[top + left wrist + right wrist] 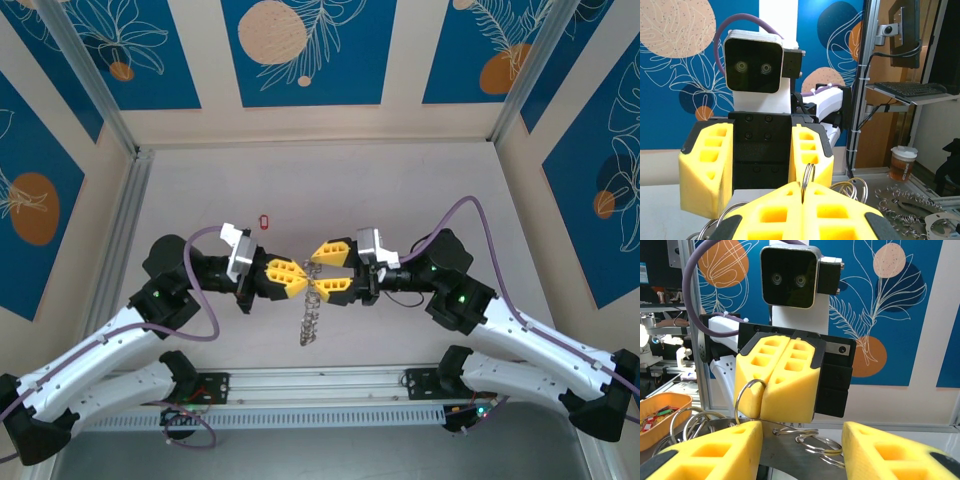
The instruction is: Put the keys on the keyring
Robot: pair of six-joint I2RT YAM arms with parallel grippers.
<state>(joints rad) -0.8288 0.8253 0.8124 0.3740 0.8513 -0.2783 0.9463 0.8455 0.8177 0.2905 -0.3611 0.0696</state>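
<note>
Overhead view downward; wrist views close, mutually facing across keyring (309, 310).

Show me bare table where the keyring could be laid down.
Widest free patch: the table between the key and the back wall. Also bare: the right side, between the right arm and the right wall. Crowded: the centre, where left fingers and right fingers meet at the keyring, and the near edge by the arm bases.

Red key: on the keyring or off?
Off. The key lies alone on the table, apart from the keyring hanging from the left gripper.
</note>
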